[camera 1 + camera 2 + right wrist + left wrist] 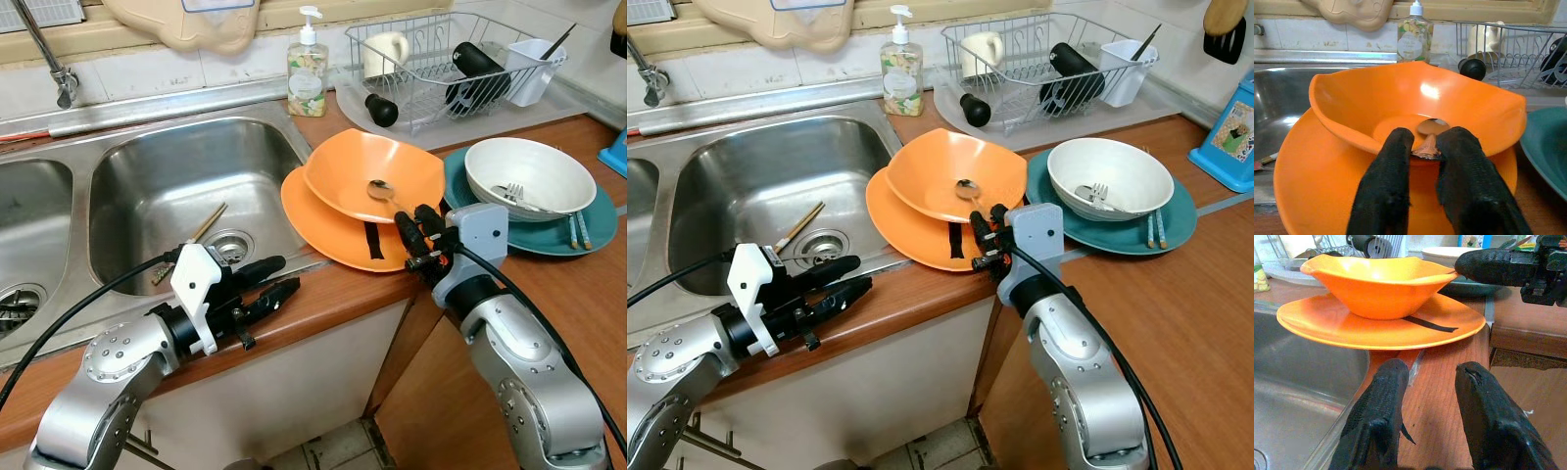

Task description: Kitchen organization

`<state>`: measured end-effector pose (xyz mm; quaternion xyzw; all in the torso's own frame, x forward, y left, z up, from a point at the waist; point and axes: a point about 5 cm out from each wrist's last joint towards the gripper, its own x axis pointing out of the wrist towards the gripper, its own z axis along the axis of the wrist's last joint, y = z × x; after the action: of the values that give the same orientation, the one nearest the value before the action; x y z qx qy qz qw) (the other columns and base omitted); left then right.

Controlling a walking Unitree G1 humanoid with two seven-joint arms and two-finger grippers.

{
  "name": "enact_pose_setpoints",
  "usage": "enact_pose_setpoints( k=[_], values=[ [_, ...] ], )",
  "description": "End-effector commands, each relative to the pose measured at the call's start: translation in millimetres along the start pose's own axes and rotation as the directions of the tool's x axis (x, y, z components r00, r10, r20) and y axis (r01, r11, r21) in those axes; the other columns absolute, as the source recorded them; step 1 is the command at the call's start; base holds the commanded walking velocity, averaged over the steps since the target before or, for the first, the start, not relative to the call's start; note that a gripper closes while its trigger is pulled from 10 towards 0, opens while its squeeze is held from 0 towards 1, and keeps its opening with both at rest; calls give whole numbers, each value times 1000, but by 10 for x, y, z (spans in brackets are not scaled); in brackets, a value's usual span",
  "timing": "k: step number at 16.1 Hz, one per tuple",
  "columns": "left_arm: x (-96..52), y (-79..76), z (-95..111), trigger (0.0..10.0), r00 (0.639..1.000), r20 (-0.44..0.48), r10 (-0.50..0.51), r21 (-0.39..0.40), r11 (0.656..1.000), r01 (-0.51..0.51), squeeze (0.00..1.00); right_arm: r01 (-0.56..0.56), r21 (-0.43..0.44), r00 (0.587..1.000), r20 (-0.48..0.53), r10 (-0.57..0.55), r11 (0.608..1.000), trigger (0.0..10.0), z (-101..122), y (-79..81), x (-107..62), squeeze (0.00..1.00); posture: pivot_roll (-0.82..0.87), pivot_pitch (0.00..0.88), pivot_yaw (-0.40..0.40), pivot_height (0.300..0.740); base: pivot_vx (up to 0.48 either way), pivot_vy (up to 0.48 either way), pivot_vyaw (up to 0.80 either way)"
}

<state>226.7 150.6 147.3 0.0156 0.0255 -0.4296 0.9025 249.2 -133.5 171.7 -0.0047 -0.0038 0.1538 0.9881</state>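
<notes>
An orange bowl (353, 162) sits on an orange plate (318, 220) on the wooden counter, just right of the sink. A metal spoon (378, 188) lies in the bowl with its handle over the near rim. My right gripper (412, 215) reaches over that rim and is shut on the spoon's handle (1426, 147). My left gripper (286, 274) hovers open over the counter's front edge beside the sink, pointing at the plate (1376, 328), nothing between its fingers. A thin black strip (375, 240) lies on the plate.
A white bowl (534, 157) holding a fork rests on a teal plate (549, 243) with chopsticks, to the right. Behind stand a wire dish rack (441, 59) and a soap bottle (308, 69). The steel sink (167, 166) holds a pair of wooden chopsticks (204, 227) near its drain.
</notes>
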Motion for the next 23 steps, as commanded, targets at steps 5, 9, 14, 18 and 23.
enact_pose_setpoints(
  k=[5,9,14,18,23],
  values=[
    [17,-2,77,10000,1000,-2,-13,65,998,13,0,-3,5,999,39,3,1000,0,106,-15,-8,0,-97,0,31,740,0,0,0],
    [119,111,222,10000,998,26,50,228,972,-54,0,-97,1,987,125,96,995,0,294,8,8,0,-96,0,28,740,0,0,0],
    [386,160,461,10000,998,54,21,510,859,-45,0,-275,-12,947,167,273,961,0,452,94,2,0,-92,0,26,740,0,0,0],
    [558,199,552,10000,994,96,45,667,739,-98,0,-415,-17,900,139,413,910,0,472,252,-45,0,-94,0,31,740,0,0,0],
    [634,236,626,10000,987,155,52,748,646,-151,0,-491,-19,866,104,490,871,0,466,341,-83,0,-93,0,38,740,0,0,0]
  ],
)
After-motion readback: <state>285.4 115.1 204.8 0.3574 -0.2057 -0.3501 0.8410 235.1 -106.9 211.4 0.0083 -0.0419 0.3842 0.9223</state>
